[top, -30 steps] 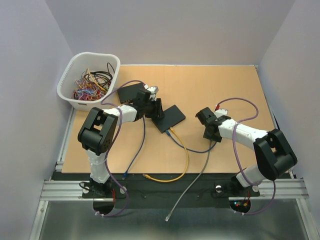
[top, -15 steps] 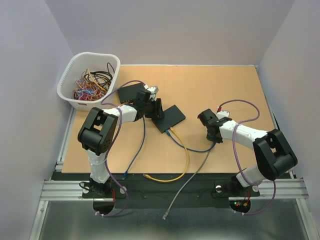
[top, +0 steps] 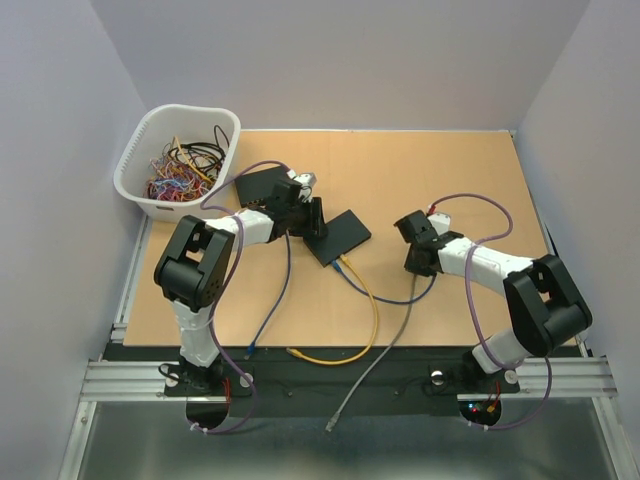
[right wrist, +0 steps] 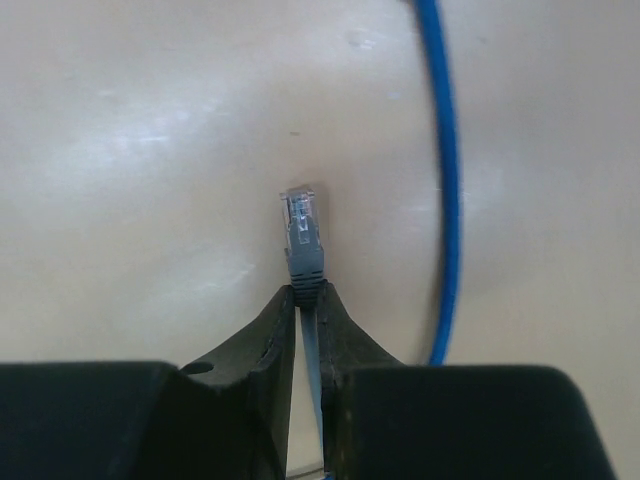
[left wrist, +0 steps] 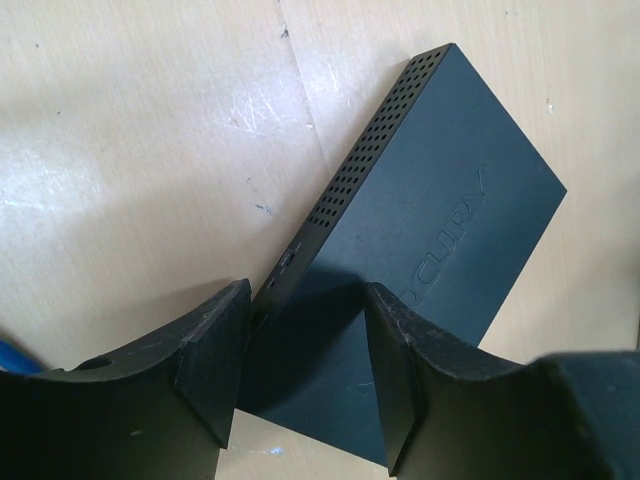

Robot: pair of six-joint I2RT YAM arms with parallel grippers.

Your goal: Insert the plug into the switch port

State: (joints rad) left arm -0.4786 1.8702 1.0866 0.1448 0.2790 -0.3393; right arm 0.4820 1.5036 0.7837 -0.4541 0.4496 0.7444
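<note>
beyond the plug (right wrist: 303,235) pinched by the right hand (right wrist: 308,296), tabletop (right wrist: 150,130); blue cable (right wrist: 448,200) alongside.

A white basket (top: 155,206) heaped with tangled coloured wires (top: 180,175) sits at the tabletop's (top: 430,170) ten o'clock corner. A yellow cable (top: 374,318) loops down towards six o'clock, its end lying near that edge. A blue cable (top: 392,302) curves just beside it.

From the flat black switch box (top: 345,232), the white plastic basket (top: 127,170) lies at ten o'clock, the grey cable plug (right wrist: 303,245) at three.
</note>
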